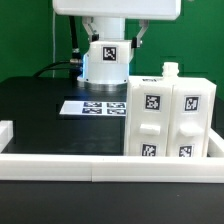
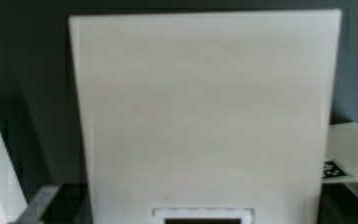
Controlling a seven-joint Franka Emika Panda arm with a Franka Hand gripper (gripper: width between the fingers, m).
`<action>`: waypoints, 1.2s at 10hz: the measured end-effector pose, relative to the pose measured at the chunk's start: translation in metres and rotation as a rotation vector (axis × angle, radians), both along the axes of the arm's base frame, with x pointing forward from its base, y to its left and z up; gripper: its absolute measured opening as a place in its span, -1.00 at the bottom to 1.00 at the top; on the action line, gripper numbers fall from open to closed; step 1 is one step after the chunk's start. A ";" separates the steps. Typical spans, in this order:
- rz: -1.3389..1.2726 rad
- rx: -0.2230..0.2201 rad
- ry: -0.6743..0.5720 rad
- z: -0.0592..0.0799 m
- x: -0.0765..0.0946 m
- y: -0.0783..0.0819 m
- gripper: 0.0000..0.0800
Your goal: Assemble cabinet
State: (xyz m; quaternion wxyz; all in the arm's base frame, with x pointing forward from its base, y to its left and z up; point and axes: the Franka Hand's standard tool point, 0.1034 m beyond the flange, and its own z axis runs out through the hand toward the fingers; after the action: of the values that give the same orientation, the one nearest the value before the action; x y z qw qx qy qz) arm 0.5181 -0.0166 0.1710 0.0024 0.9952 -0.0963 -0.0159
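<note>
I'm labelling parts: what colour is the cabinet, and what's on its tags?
White cabinet; its tags are black-and-white squares. Clearest in the exterior view.

Black table [image 1: 40, 105] carries the cabinet [image 1: 170, 120], marker board [image 1: 95, 106] and border rail [image 1: 100, 166].

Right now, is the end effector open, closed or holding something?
End effector: holding something. A white tagged piece is held between its fingers in the exterior view, and a white panel fills the wrist view.
</note>
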 end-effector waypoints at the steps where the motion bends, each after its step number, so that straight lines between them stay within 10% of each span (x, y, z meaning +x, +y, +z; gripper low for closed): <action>1: 0.004 0.000 -0.008 0.004 0.006 0.012 0.40; 7: 0.067 -0.010 -0.047 0.014 0.058 0.068 0.40; 12: 0.076 -0.012 -0.040 0.010 0.055 0.069 0.40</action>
State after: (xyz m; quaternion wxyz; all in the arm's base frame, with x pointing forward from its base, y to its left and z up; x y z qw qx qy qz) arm 0.5727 0.0528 0.1814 0.0068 0.9983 -0.0585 0.0047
